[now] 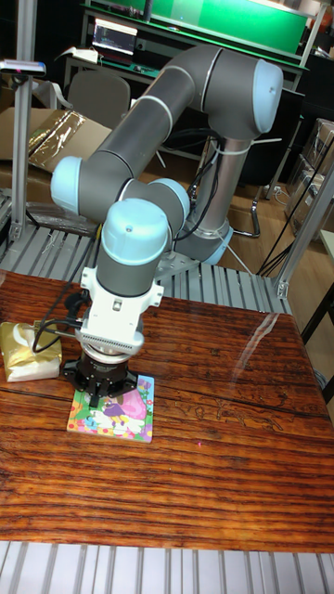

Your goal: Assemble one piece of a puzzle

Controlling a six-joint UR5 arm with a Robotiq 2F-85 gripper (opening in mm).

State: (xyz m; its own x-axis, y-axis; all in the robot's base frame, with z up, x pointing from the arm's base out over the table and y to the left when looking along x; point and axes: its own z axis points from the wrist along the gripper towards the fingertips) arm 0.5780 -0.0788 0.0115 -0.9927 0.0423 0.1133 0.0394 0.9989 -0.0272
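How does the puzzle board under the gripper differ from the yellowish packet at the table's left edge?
The puzzle board is flat, square and brightly multicoloured; the yellowish packet is puffy, rumpled and mostly gold and white. The board lies directly beneath the gripper, partly hidden by it; the packet lies off to the side, crossed only by a black cable. Both rest on the wooden table.

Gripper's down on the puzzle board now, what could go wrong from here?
The black two-finger gripper hides its fingertips and any piece, so seating cannot be checked from this view. The colourful square puzzle board lies loose on the glossy wooden table; pressing off-centre might slide it. The yellow-white bag sits close beside the wrist cables.
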